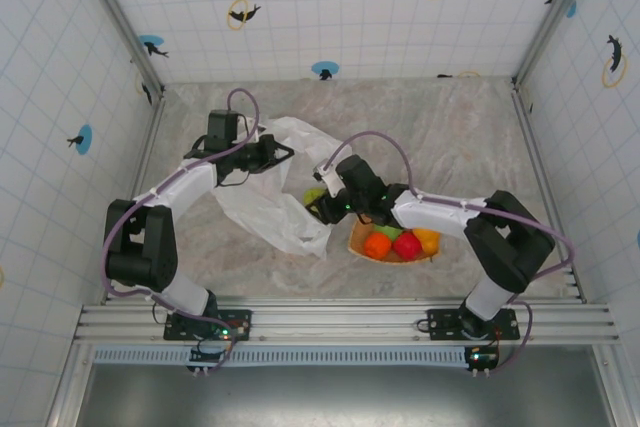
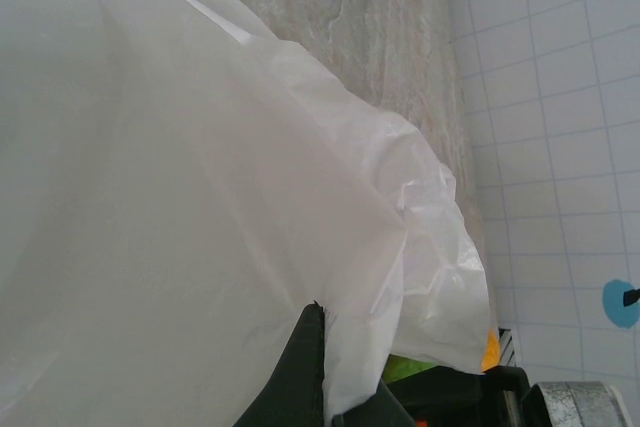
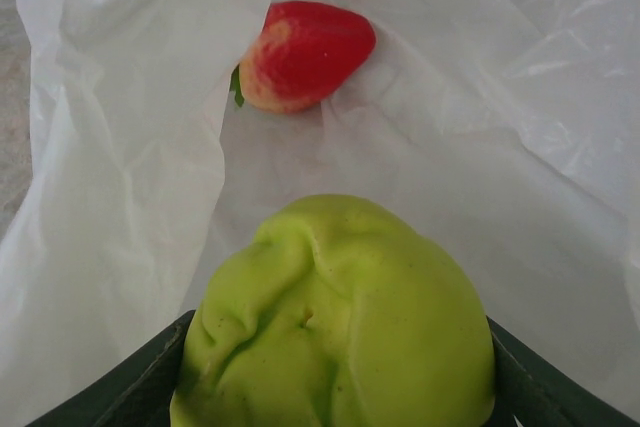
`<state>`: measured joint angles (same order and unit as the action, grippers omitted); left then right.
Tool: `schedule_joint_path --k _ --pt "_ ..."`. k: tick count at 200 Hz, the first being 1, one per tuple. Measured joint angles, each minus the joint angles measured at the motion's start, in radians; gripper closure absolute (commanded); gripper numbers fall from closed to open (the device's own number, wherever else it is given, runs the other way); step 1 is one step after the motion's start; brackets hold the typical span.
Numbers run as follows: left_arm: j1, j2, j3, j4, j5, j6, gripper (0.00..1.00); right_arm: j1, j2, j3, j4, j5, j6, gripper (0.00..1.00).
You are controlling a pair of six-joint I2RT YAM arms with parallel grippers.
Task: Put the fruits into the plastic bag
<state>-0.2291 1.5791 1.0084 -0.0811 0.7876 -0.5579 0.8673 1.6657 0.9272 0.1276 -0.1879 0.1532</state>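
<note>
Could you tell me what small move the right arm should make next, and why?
Probably ease the right end effector slightly deeper into the plastic bag: its green fruit sits just at the mouth, short of the strawberry lying inside.

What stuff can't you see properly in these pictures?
1. Top view: the right arm covers part of the orange tray, so the fruits on it can't be counted.
2. Top view: the film of the plastic bag hides its inside.
3. Right wrist view: the green fruit, cut off by the bottom edge, hides the fingertips of the right gripper.
4. Left wrist view: the bottom edge cuts off the left gripper.
</note>
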Motion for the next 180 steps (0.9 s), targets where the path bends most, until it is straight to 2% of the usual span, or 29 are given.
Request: schedule_joint_path --k 78,120,180 --pt "-0.004 -0.001 0.000 0.017 0.033 -0.019 1.00 0.030 0.132 0.057 0.082 0.216 0.164 0.46" --pt "-0.015 -0.001 -0.005 0.045 0.043 -0.026 1.00 0.029 0.136 0.019 0.205 0.193 0.293 0.47" --pt "-0.019 -0.006 -0.035 0.090 0.067 -0.053 1.00 0.016 0.151 0.007 0.273 0.188 0.480 0.47"
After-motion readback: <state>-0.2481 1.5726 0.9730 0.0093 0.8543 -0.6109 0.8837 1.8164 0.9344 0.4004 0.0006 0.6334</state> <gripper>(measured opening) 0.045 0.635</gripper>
